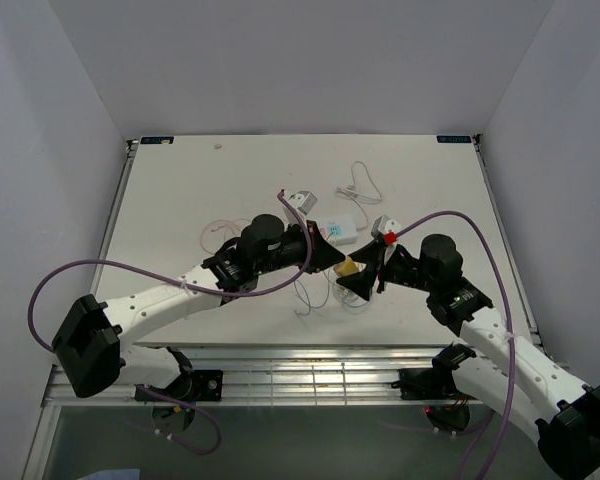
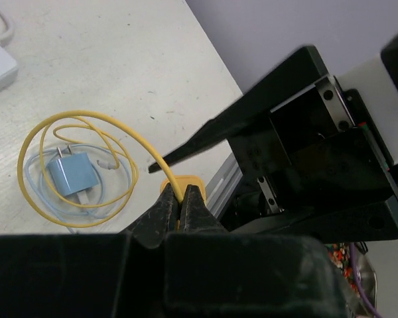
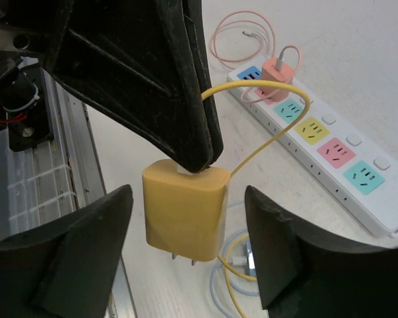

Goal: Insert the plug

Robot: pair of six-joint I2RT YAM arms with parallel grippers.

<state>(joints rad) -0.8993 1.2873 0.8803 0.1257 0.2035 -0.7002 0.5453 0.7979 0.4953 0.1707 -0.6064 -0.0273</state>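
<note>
A yellow plug point(image 3: 184, 211) with two metal prongs hangs in the air, prongs down. My left gripper point(image 2: 182, 193) is shut on the plug's cable connector at its top, where the yellow cable point(image 2: 73, 119) leaves it. In the top view the plug point(image 1: 348, 267) hangs between the two grippers. My right gripper point(image 3: 189, 248) is open, its fingers on either side of the plug without touching it. A white power strip point(image 3: 331, 149) with coloured sockets lies at the upper right of the right wrist view, a pink plug point(image 3: 280, 69) in one socket.
A blue plug point(image 2: 71, 175) with its blue cable lies on the table inside the yellow cable's loops. The power strip point(image 1: 335, 229) lies behind the grippers in the top view. A thin white cable point(image 1: 358, 184) lies farther back. The metal rail point(image 1: 310, 375) runs along the near table edge.
</note>
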